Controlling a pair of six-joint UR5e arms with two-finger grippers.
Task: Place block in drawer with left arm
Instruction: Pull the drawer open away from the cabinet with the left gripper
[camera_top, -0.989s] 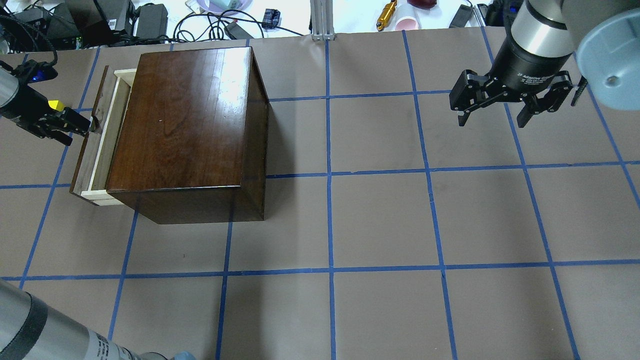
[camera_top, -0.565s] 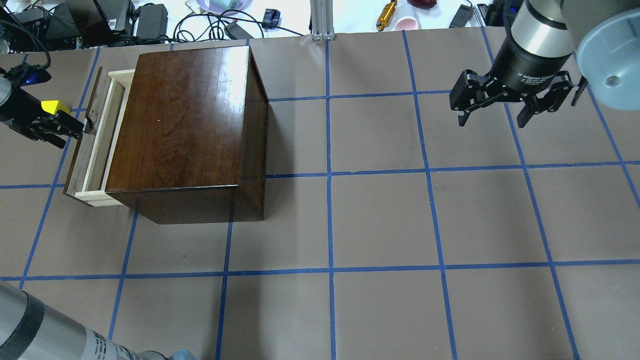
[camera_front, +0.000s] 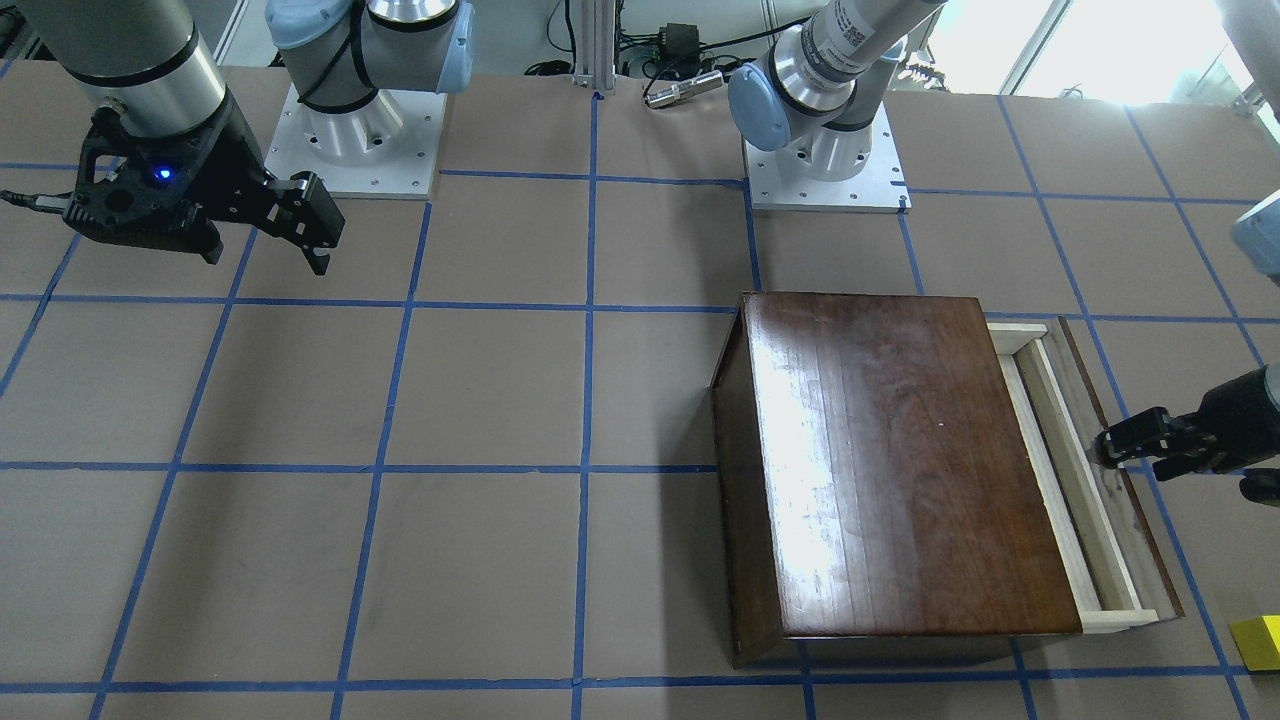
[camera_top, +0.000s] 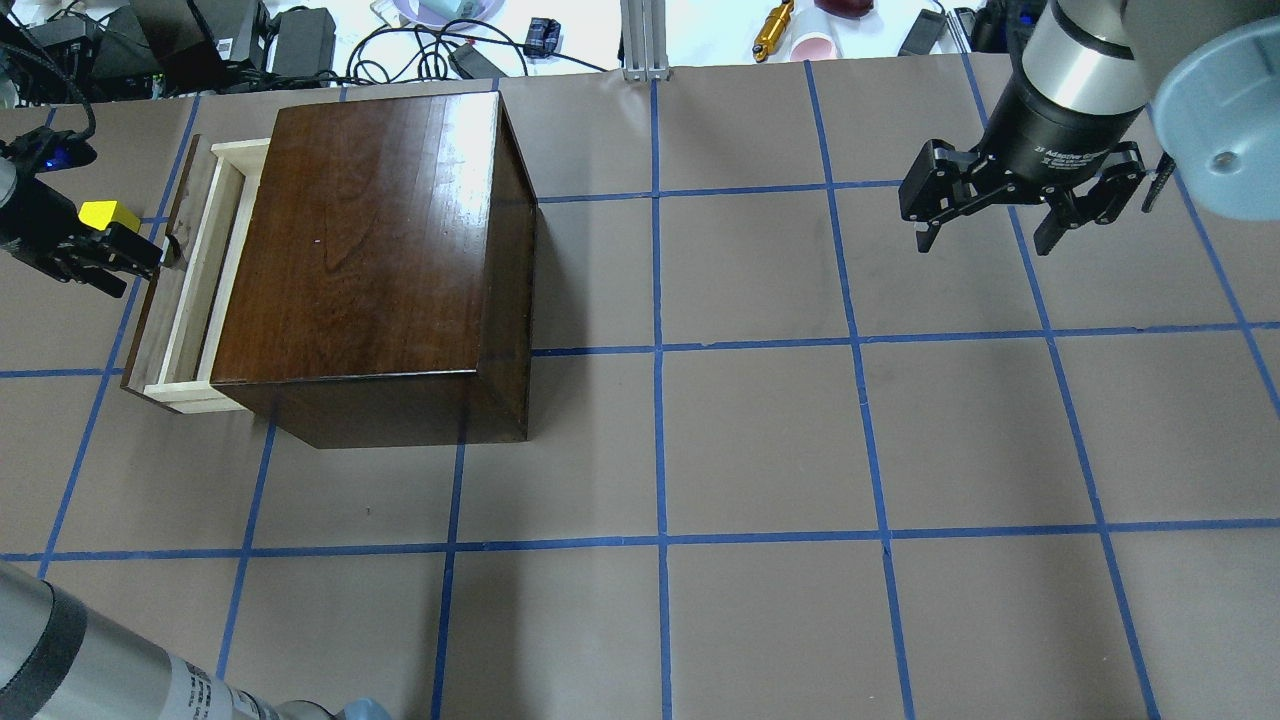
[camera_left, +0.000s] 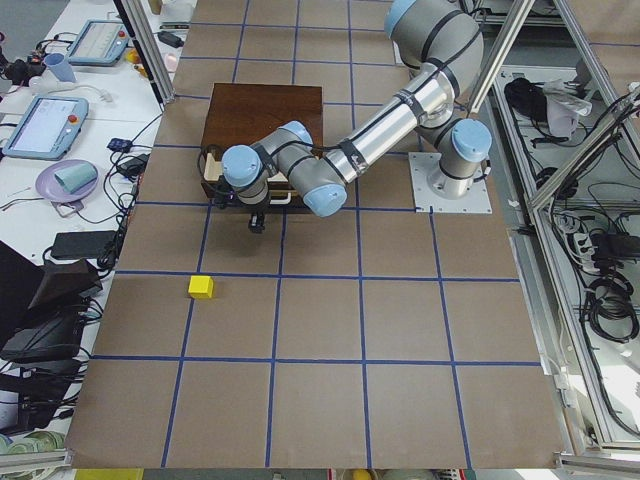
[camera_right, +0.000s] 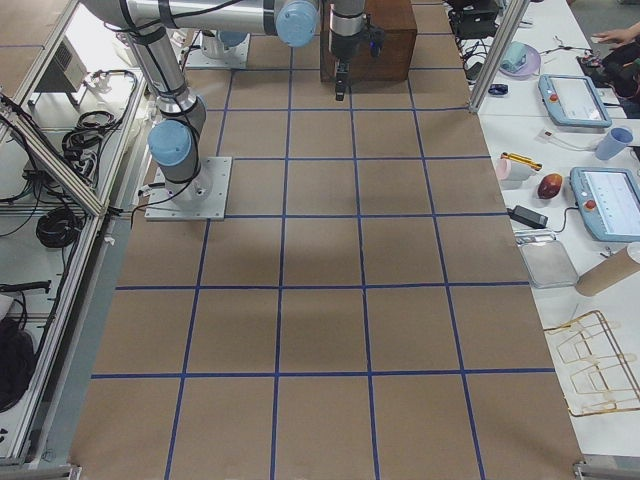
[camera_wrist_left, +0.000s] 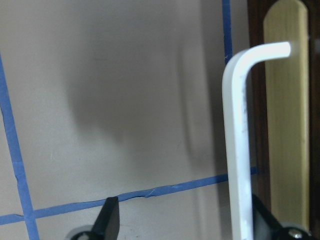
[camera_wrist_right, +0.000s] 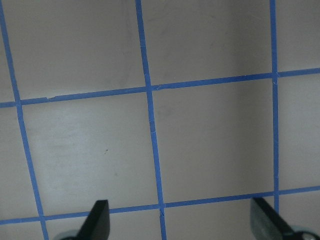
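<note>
Left gripper (camera_top: 142, 265) low, right gripper (camera_top: 985, 244) raised, both spread.

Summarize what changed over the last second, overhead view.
The left pincer moved toward the robot's left, and the drawer came further out of the box with it. Nothing was newly picked up or let go. The block stayed put outside the drawer. The box and the open right pincer did not visibly move.
</note>
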